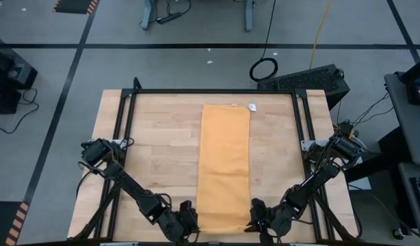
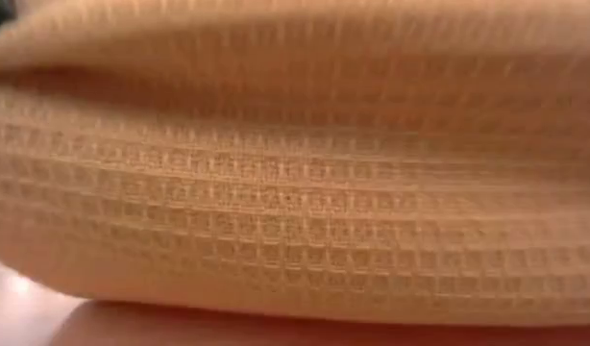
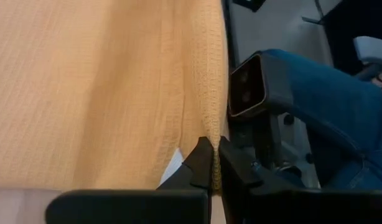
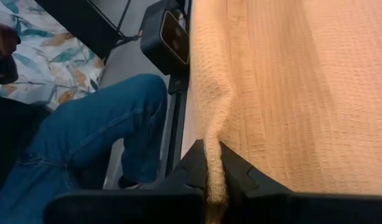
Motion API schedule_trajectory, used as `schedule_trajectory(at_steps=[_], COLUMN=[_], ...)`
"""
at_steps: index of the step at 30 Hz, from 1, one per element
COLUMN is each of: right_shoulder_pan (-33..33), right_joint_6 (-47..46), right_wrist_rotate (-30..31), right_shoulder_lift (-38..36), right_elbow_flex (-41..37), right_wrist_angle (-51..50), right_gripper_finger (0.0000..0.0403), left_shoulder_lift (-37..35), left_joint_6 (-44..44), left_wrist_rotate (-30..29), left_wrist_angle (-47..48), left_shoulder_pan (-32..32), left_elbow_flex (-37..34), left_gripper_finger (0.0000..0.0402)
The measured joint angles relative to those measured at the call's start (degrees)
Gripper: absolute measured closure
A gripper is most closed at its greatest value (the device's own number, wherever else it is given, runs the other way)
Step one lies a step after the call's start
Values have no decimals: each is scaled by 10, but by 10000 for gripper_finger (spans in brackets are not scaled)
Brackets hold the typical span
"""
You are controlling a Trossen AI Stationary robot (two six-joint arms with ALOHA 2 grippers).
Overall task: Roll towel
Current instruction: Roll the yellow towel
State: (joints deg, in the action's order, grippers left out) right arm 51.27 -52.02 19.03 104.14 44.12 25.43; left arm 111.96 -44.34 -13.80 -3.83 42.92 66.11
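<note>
At table's near edge, both arms' fingers [image 3: 211, 163] [image 4: 214, 163] pinch the towel's [image 1: 224, 171] corners.

Both dark arms reach from their bases at the table's sides toward its near edge, elbows bent so the forearms angle inward. The left gripper [image 1: 187, 222] sits low at the near left corner of the towel [image 1: 224, 164], its fingers [image 3: 202, 163] pinched together on the fabric's edge. The right gripper [image 1: 259, 217] mirrors it at the near right corner, fingers [image 4: 197, 163] clamped on a raised fold of cloth.
</note>
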Motion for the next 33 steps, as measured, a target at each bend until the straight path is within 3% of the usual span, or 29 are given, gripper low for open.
schedule_trajectory(at_steps=[9,22,27,33], right_shoulder_pan=[-32,-67,-65,-42], right_joint_6=[-39,-15,27,74], right_wrist_rotate=[-86,-120,-119,-111], right_shoulder_lift=[0,0,-4,-45], right_elbow_flex=[-20,-32,-32,-33], right_wrist_angle=[-3,-6,-10,-75], right_gripper_finger=[397,384,344,262], left_shoulder_lift=[0,13,21,21], left_joint_6=[-8,-33,-43,-49], left_wrist_rotate=[2,31,34,32], left_wrist_angle=[47,105,105,104], left_shoulder_pan=[-35,-70,-73,-73], left_elbow_flex=[0,1,1,1], left_gripper_finger=[386,386,386,386])
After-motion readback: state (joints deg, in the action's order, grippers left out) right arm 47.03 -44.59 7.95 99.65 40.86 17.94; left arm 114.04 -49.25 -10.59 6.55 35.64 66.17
